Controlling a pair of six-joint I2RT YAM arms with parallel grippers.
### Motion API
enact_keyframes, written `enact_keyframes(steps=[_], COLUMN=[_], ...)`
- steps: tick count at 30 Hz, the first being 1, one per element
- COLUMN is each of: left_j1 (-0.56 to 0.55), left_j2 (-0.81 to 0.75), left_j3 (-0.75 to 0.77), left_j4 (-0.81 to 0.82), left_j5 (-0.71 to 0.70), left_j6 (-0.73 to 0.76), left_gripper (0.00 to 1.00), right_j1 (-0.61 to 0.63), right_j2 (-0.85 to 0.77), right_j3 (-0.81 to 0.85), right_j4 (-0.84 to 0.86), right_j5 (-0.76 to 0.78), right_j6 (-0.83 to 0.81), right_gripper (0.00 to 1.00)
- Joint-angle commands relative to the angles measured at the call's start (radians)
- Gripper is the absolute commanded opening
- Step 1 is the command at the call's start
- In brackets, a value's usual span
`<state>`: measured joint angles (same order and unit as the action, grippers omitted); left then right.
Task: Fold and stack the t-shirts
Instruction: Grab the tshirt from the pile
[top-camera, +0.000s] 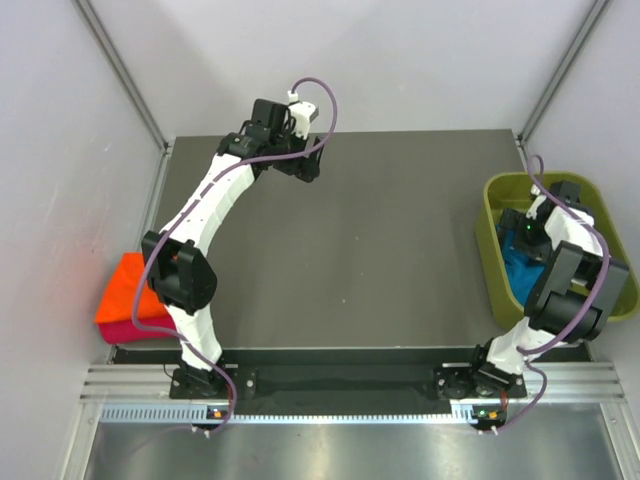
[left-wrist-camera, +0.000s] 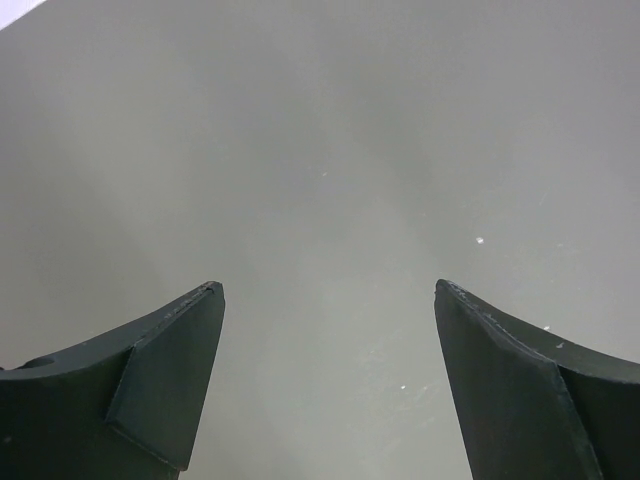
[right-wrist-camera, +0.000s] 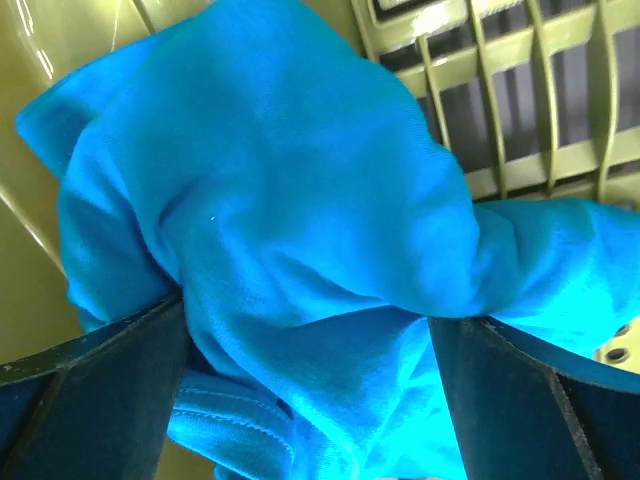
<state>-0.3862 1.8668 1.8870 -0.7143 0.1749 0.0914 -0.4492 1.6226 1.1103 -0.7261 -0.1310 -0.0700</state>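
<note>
Currently mid-pickup, judging by layout. At table (top-camera: 380, 260) right edge, reaching into olive basket (top-camera: 488, 250) for crumpled teal-blue t-shirt (right-wrist-camera: 300, 200). Stack base at left edge: folded orange t-shirt (top-camera: 125, 290) on magenta-pink t-shirt (top-camera: 135, 330). Straddling teal cloth with right gripper (right-wrist-camera: 308, 320), spread wide, nothing clamped. Hovering left gripper (left-wrist-camera: 328, 290), wide open, empty, over far table, ready to assist.

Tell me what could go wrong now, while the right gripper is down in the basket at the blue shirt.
1. The shirt lies bunched inside the open right gripper. Closing here may pinch several layers at once, so the shirt could come up crumpled and be hard to spread.
2. The slatted floor of the basket is right beneath the shirt. Cloth might catch on a slat, and the lift could then drag the basket.
</note>
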Motion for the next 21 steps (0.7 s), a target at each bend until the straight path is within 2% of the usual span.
enact_keyframes(steps=[1,3,5,6,8,9,11,12,18,21], left_j1=[0.001,0.001,0.001,0.001,0.001,0.001,0.001,0.001,0.001,0.000], left_j2=[-0.064,-0.057,-0.051,-0.047,-0.034,-0.031,-0.023,-0.021,-0.023,-0.035], left_j3=[-0.005,-0.003,-0.003,-0.003,0.012,0.026,0.040,0.052,0.057,0.052], left_j4=[0.062,0.068,0.067,0.067,0.064,0.062,0.064,0.062,0.071,0.090], left_j5=[0.054,0.055,0.070,0.074,0.048,0.029,0.025,0.025,-0.006,-0.092], left_j6=[-0.028,-0.059,-0.050,-0.035,-0.035,-0.032,-0.021,-0.012,-0.008,-0.038], left_gripper=[0.90,0.89,0.89,0.89,0.89,0.89,0.89,0.89,0.89,0.90], right_j1=[-0.014,-0.014,-0.016,-0.017,-0.019,-0.022,-0.022,-0.022,-0.019,-0.017], right_j2=[0.009,0.028,0.039,0.043,0.052,0.049,0.028,0.013,-0.223,-0.387], right_j3=[0.016,0.032,0.054,0.062,0.088,0.094,0.120,0.129,0.285,0.324], right_j4=[0.048,0.048,0.048,0.045,0.031,0.013,-0.009,-0.022,0.007,0.170], right_j5=[0.042,0.065,0.076,0.067,0.064,0.051,-0.004,-0.015,-0.157,-0.280], right_j6=[-0.050,-0.074,-0.108,-0.119,-0.122,-0.114,-0.105,-0.100,-0.123,-0.134], right_gripper=[1.00,0.98,0.85,0.65,0.50,0.34,0.15,0.00,0.00,0.00])
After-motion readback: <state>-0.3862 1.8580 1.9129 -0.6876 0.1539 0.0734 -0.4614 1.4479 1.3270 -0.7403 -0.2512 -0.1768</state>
